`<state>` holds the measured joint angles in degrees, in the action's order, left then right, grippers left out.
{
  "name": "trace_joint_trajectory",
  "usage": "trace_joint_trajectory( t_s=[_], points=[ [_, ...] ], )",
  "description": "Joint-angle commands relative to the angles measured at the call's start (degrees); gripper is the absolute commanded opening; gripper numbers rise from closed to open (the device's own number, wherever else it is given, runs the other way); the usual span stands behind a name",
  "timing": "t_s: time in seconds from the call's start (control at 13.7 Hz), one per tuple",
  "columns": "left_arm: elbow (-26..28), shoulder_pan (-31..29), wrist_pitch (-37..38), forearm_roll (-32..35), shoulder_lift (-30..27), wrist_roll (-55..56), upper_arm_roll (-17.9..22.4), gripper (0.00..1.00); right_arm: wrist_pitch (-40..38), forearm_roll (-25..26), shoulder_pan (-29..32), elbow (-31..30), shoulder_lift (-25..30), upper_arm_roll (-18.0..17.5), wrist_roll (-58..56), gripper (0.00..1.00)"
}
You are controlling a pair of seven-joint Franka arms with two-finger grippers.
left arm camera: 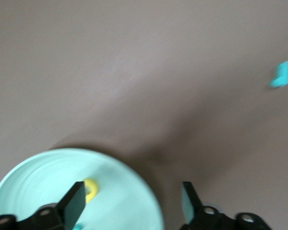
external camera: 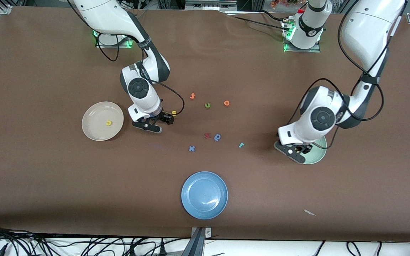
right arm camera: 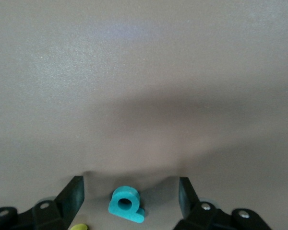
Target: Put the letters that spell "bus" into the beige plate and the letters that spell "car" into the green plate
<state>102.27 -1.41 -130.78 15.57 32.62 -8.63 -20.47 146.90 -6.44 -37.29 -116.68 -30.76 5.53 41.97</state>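
My right gripper (right arm camera: 130, 196) is open low over the table beside the beige plate (external camera: 94, 129), with a teal "b" (right arm camera: 126, 205) lying between its fingers and touching neither. A yellow letter (external camera: 173, 113) lies just beside that gripper (external camera: 158, 122). One yellow "u" (external camera: 109, 123) lies in the beige plate. My left gripper (left arm camera: 132, 203) is open and empty over the edge of the green plate (left arm camera: 115, 191), which holds a yellow "a" (left arm camera: 90, 189) and a bit of teal letter (left arm camera: 78, 226). The teal "r" (external camera: 241, 144) lies on the table between the green plate (external camera: 319, 154) and the middle letters.
Loose letters lie mid-table: two orange ones (external camera: 192, 96) (external camera: 226, 103), an olive "u" (external camera: 207, 105), a pink one (external camera: 207, 135), a blue rounded one (external camera: 217, 137) and a blue "x" (external camera: 191, 148). A blue plate (external camera: 204, 195) sits nearest the front camera. A white scrap (external camera: 310, 212) lies near the front edge.
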Motion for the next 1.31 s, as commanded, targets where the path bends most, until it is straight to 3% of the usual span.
trace_joint_trajectory(
  t_s=[0.0,0.29,0.51,0.66,1.24],
  points=[
    [-3.99,4.64,0.35,1.65,1.03,2.39,-0.28,1.0,-0.21,-0.77,-0.5,-0.22,0.09,0.1,0.57,0.8],
    [-10.69,9.84,0.43,0.78,5.61,3.44,-0.1,1.0,-0.21,-0.85,-0.5,-0.3,0.09,-0.78,0.74,0.71],
    [-10.95,11.33,0.43,1.12,6.49,7.21,-0.1,1.0,-0.21,-0.85,-0.5,-0.3,0.09,-0.96,0.83,0.64],
    [-11.04,12.74,0.43,1.3,7.54,9.32,0.07,1.0,-0.21,-0.85,-0.5,-0.3,0.09,-0.96,0.57,0.54],
    [-11.31,13.27,0.26,1.83,8.69,9.33,0.25,1.0,-0.21,-0.85,-0.41,-0.3,0.0,-1.05,0.13,0.3]
  ],
)
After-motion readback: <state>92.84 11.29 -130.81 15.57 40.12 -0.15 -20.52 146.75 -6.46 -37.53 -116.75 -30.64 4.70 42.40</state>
